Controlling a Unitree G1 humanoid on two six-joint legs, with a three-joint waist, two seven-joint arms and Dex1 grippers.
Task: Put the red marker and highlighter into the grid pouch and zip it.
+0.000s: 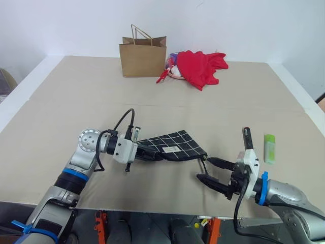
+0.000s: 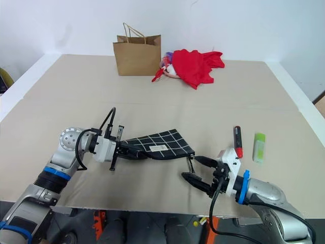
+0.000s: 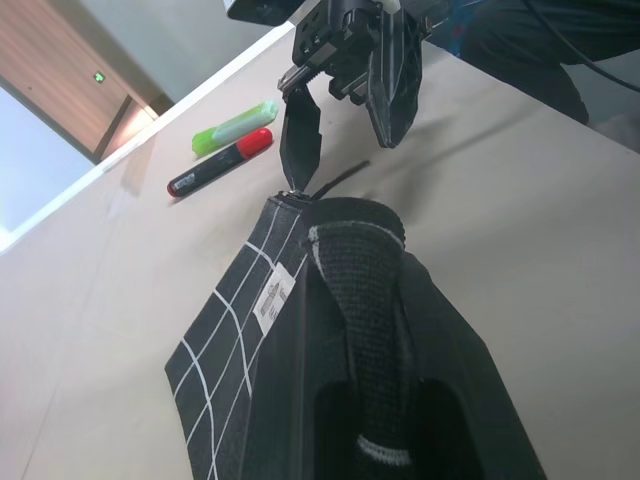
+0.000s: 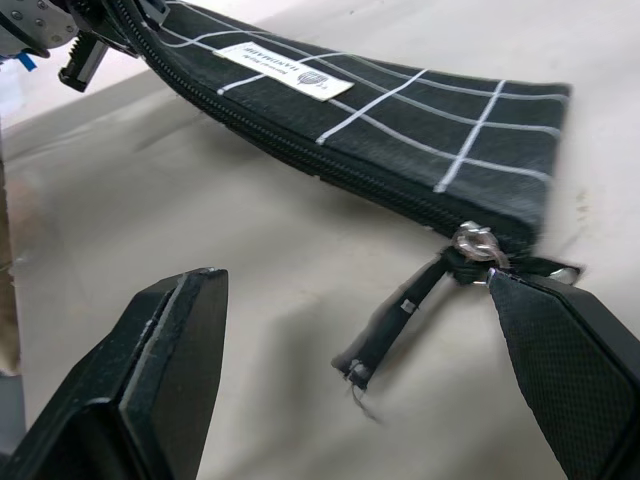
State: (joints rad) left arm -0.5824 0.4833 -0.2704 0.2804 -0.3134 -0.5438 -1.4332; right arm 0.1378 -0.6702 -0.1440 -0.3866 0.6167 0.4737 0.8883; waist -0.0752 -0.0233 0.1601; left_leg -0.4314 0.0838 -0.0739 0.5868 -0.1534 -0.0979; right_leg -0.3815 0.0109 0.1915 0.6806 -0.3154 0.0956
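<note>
Grid pouch [image 1: 172,146] lifted off cardboard-covered table [image 1: 61,117], one end clamped in left gripper [image 1: 147,152]. Right gripper [image 1: 213,173] spread wide at opposite end, zipper pull [image 4: 400,320] dangling between fingers, ungrasped. Red marker [image 2: 237,141] and highlighter [image 2: 259,147] side by side on table, right of pouch.

The grid pouch [image 1: 172,146] is black with thin white grid lines and a small white label. Just right of it, the red marker [image 1: 247,138] has a black barrel and a bright red end, and the highlighter [image 1: 269,148] is lime green. Behind the pouch stand a brown paper bag [image 1: 143,57] and a red cloth [image 1: 200,66].
</note>
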